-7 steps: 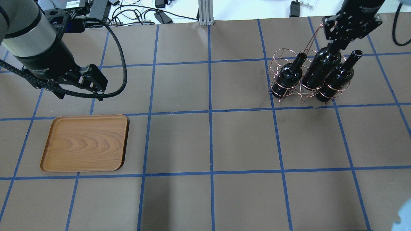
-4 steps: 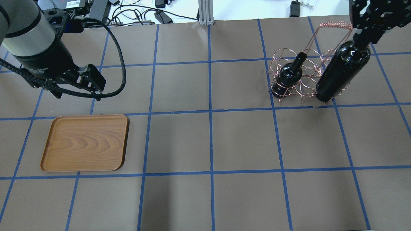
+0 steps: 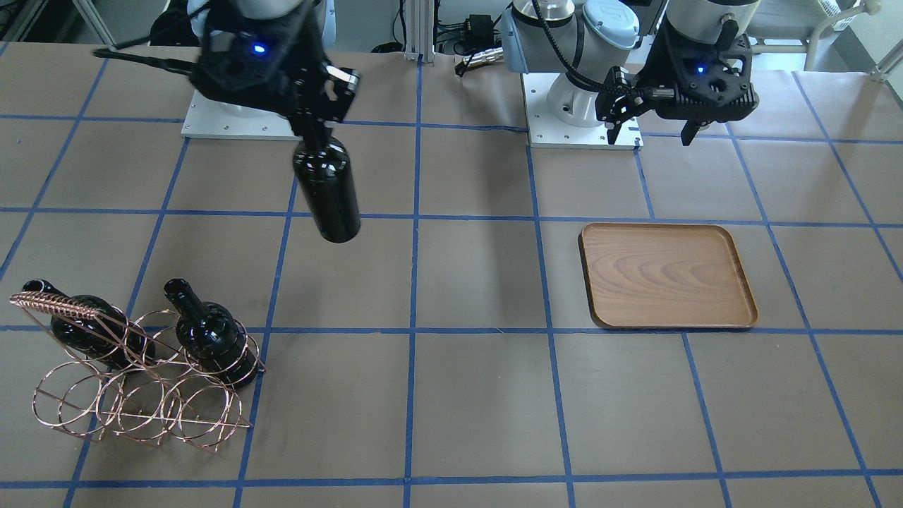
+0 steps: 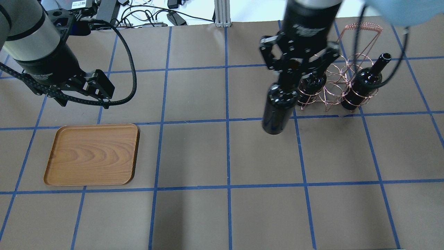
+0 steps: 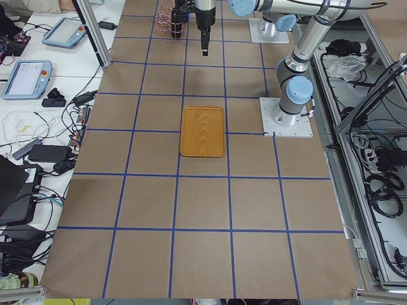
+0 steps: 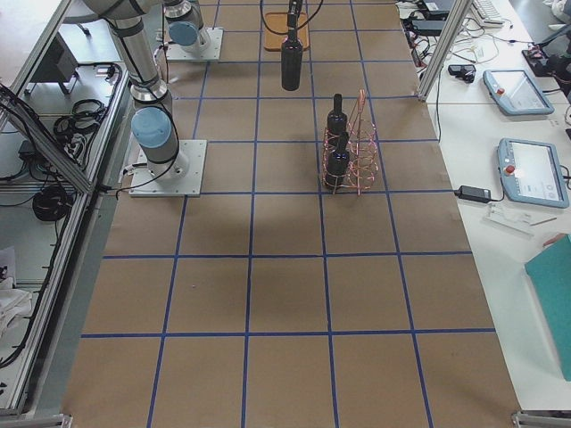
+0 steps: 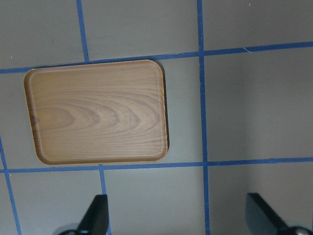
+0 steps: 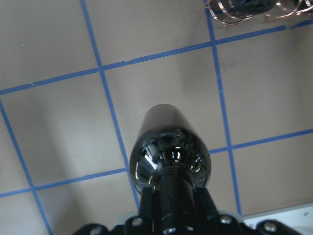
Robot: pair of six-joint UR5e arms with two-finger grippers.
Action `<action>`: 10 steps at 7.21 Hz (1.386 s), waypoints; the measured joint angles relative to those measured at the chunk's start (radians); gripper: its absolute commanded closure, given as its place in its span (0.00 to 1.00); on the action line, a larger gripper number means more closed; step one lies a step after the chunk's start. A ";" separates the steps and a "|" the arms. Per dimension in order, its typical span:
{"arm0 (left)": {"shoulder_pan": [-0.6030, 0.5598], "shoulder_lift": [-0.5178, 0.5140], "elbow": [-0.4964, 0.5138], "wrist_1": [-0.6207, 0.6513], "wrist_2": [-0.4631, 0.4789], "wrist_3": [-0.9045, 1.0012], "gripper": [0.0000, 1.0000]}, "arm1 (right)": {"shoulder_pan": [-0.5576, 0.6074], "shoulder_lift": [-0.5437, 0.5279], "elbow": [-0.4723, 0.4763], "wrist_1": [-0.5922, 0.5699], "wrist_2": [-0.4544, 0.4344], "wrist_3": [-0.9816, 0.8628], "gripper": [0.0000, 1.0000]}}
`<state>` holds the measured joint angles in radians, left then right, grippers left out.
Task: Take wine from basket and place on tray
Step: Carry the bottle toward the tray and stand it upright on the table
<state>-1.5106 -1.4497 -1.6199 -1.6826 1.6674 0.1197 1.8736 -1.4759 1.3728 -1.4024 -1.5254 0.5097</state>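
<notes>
Right gripper (image 4: pixel 290 74) grasps the wine (image 4: pixel 276 111) aloft by its neck; basket (image 4: pixel 334 88), at its two o'clock, holds two bottles (image 4: pixel 364 85); left gripper (image 7: pixel 176 208) released.

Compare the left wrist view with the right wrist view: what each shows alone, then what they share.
Only the left wrist view: the tray, empty, and the left pincer, open. Only the right wrist view: the wine hanging from the shut right pincer, plus an edge of the basket. Both: the brown table with blue tape lines.

Brown paper-covered table (image 4: pixel 194 156) gridded with blue tape (image 4: pixel 227 104) — white benches (image 6: pixel 517 259) alongside.
</notes>
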 measured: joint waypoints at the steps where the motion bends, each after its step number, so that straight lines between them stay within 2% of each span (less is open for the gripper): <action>1: 0.000 0.000 0.000 0.000 0.000 0.000 0.00 | 0.077 0.046 0.034 -0.100 0.007 0.097 1.00; 3: 0.001 0.000 0.000 0.002 0.000 0.000 0.00 | 0.173 0.135 0.056 -0.237 0.006 0.240 1.00; 5: 0.001 0.000 0.000 0.002 0.000 0.000 0.00 | 0.219 0.179 0.067 -0.301 -0.008 0.342 1.00; 6: 0.001 0.000 0.000 0.002 0.000 0.000 0.00 | 0.239 0.191 0.075 -0.323 -0.016 0.371 0.87; 7: 0.001 0.000 0.000 0.003 0.000 0.000 0.00 | 0.250 0.200 0.081 -0.333 -0.020 0.387 0.44; 8: 0.001 0.000 0.000 0.004 0.000 0.000 0.00 | 0.255 0.207 0.087 -0.336 -0.021 0.397 0.16; 9: 0.001 0.000 0.000 0.004 0.000 0.000 0.00 | 0.256 0.214 0.095 -0.338 -0.020 0.408 0.01; 10: 0.001 0.000 0.000 0.004 0.000 0.000 0.00 | 0.251 0.215 0.099 -0.338 -0.014 0.417 0.00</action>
<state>-1.5094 -1.4496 -1.6199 -1.6783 1.6674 0.1197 2.1250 -1.2605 1.4715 -1.7400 -1.5399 0.9267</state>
